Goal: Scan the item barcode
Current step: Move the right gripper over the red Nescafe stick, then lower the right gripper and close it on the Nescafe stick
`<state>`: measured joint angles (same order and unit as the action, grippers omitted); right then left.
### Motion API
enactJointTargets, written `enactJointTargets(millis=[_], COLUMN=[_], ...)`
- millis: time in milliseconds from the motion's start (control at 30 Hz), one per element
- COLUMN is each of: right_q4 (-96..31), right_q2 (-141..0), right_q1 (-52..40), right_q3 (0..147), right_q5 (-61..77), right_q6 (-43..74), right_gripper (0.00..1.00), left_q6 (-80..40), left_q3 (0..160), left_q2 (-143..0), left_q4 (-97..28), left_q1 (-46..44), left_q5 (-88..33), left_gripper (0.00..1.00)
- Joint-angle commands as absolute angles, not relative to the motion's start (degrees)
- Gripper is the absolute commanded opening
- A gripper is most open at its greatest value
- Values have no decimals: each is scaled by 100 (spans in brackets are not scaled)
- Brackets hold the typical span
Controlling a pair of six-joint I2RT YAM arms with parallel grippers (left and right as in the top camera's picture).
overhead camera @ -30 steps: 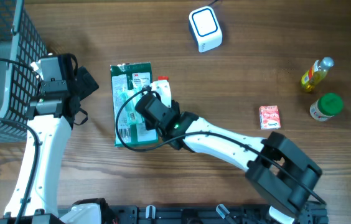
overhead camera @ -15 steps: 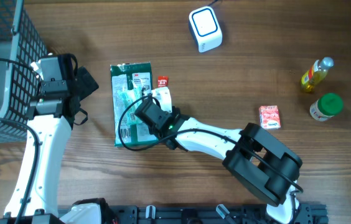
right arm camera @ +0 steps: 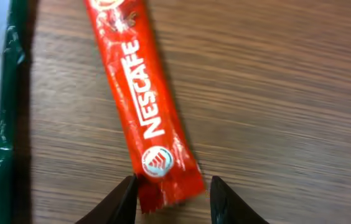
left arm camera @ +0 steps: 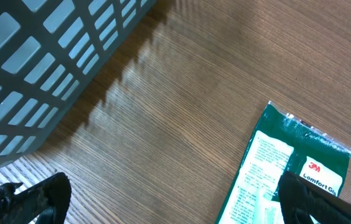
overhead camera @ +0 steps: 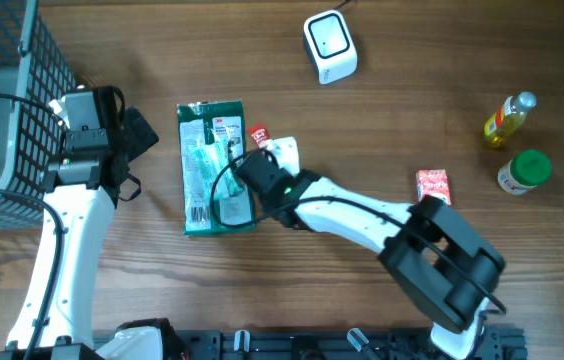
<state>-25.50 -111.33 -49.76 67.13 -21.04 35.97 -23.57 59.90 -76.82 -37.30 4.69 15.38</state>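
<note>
Coffee sachet [right arm camera: 139, 93], the red stick you have to scan, lies flat on the worktop [overhead camera: 392, 110] near its middle, a little toward the far edge. It is just beside the right edge of a green packet [overhead camera: 212, 170], and in the right wrist view a strip of bare wood shows between the two.

Your right gripper [right arm camera: 171, 193] stands over the near end of the sachet. Its jaws are narrow, about as wide as the sachet, with one of its fingers [right arm camera: 124, 199] on each side of that end. The left one seems to touch the edge of the sachet and the right one is just beside it. You cannot tell from these views if they really press it.

Your left gripper [left arm camera: 175, 205] hangs wide open above the worktop, between the basket [overhead camera: 2, 90] at the left edge and the green packet, and it holds nothing.

The white scanner [overhead camera: 329, 45] sits close to the far edge, well apart from the sachet. Near the right edge you have a yellow bottle [overhead camera: 509, 118], a jar with a green lid [overhead camera: 524, 172] and a small red and white box [overhead camera: 433, 187].
</note>
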Motion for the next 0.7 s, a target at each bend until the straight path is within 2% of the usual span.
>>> enactJointTargets(millis=[0, 167, 667], right_q4=[-2663, -2333, -2012], right_q2=[-10663, -10650, -10667], right_q1=[-4792, -4674, -4674], right_q3=[6718, 6716, 6709], right_q5=[-1826, -1083, -958], right_q6=[3607, 3601, 3601], right_gripper=[39, 47, 49], left_q6=[-2290, -2290, -2290], left_q3=[6038, 6038, 6038], left_q2=[-7655, -7655, -7655], left_q4=[-3728, -3728, -3728], left_q1=[504, 504, 504], left_q5=[1614, 1612, 1614], left_gripper=[100, 100, 100])
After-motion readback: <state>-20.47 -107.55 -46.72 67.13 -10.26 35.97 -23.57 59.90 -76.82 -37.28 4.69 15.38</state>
